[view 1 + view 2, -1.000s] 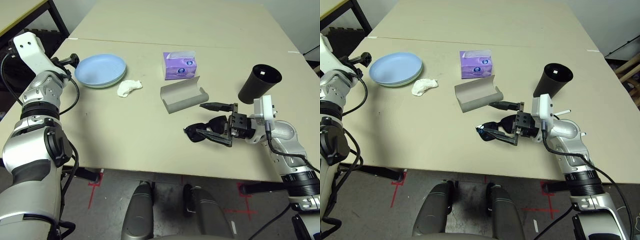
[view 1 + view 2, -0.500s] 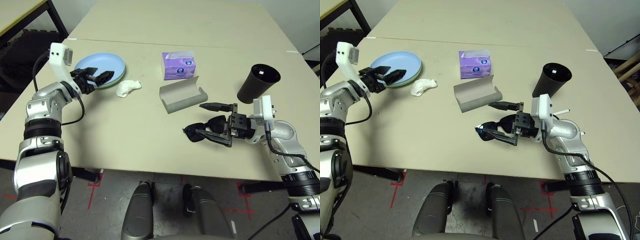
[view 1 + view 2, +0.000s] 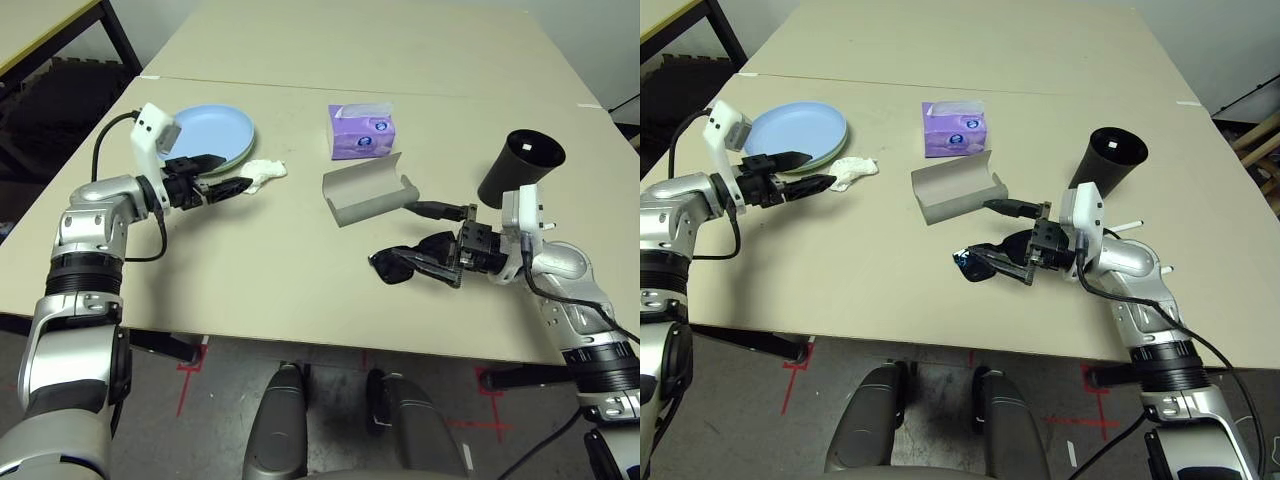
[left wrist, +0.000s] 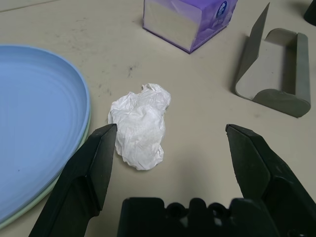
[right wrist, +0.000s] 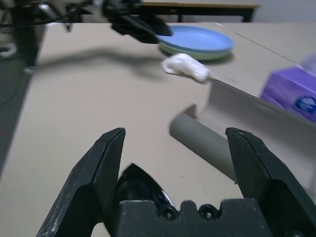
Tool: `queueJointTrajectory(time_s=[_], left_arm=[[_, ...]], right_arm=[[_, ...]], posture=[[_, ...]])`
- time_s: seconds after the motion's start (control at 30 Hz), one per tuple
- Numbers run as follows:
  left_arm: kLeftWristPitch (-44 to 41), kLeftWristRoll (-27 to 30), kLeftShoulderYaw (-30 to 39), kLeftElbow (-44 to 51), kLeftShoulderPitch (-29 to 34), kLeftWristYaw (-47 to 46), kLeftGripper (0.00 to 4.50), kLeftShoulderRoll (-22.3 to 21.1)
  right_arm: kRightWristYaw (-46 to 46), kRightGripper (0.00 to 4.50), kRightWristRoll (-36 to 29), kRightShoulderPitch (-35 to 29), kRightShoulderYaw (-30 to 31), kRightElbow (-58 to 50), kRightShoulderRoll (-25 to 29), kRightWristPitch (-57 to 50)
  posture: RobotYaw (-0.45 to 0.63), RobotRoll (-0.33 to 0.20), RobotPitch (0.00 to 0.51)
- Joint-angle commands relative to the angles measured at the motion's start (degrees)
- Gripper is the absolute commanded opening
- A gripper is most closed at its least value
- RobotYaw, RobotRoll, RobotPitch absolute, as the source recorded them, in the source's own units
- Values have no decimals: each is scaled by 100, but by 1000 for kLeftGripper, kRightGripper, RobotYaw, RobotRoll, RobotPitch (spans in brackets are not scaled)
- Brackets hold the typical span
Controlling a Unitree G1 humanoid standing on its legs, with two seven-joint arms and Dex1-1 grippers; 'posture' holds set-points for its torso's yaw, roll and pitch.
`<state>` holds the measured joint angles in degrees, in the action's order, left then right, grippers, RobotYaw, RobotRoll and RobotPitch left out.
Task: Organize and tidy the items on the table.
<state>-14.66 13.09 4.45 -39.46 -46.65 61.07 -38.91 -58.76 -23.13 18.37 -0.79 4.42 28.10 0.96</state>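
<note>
A crumpled white tissue (image 4: pixel 140 123) lies on the table (image 3: pixel 250 290) beside two stacked plates, light blue (image 3: pixel 205 132) on top of pale green (image 4: pixel 52 197). My left gripper (image 4: pixel 171 129) is open just short of the tissue, which sits close to one finger. My right gripper (image 3: pixel 436 242) is open around the black sunglasses (image 3: pixel 402 264), whose lens (image 5: pixel 140 185) shows low between the fingers. The open grey glasses case (image 3: pixel 366 192) lies just beyond the sunglasses. A purple tissue box (image 3: pixel 359 131) stands behind the case.
A black cup (image 3: pixel 520 166) stands at the right, behind my right forearm. A thin white pen (image 3: pixel 1128 227) lies beside that forearm. A seam (image 3: pixel 450 92) crosses the table at the back. The near edge runs close under the sunglasses.
My left arm has swung in from the table's left edge, passed over the plates and now reaches the tissue. The right gripper has barely shifted at the sunglasses.
</note>
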Motion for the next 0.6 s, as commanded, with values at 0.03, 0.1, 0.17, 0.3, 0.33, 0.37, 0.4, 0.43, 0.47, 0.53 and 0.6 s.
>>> queueJointTrajectory(time_s=[0.03,0.1,0.17,0.3,0.33,0.37,0.4,0.43,0.47,0.53,0.6], left_arm=[[266,-179,-118,-187,-79,-25,4480,60],[412,-239,-163,-250,-84,-30,4480,80],[574,-287,-194,-329,-102,-30,4480,111],[795,-433,-285,-455,-147,-52,4480,174],[847,-476,-301,-520,-173,-87,4480,194],[881,-531,-318,-599,-206,-151,4480,212],[908,-563,-329,-665,-234,-182,4480,228],[925,-588,-337,-721,-260,-201,4480,242],[943,-600,-345,-764,-280,-205,4480,251],[1011,-676,-385,-905,-344,-261,4480,279],[1087,-748,-421,-1049,-420,-319,4480,328]], right_arm=[[438,4500,-1,-226,-123,-178,-61,-359],[669,4500,13,-323,-125,-294,-66,-554],[844,4500,-19,-415,-151,-414,-90,-698],[958,4500,-115,-510,-184,-627,-124,-772],[954,4500,-130,-520,-180,-671,-126,-778],[946,4500,-137,-531,-171,-712,-125,-777],[938,4500,-154,-542,-164,-748,-124,-784],[941,4500,-172,-549,-163,-781,-128,-802],[946,4500,-185,-554,-165,-801,-131,-817],[950,4500,-184,-555,-162,-832,-130,-815],[956,4500,-192,-564,-155,-876,-135,-825]], posture=[[188,0,178],[189,0,178],[187,0,179],[183,0,179],[181,0,180],[180,0,178],[180,0,178],[180,0,177],[179,0,178],[179,0,178],[180,0,176]])
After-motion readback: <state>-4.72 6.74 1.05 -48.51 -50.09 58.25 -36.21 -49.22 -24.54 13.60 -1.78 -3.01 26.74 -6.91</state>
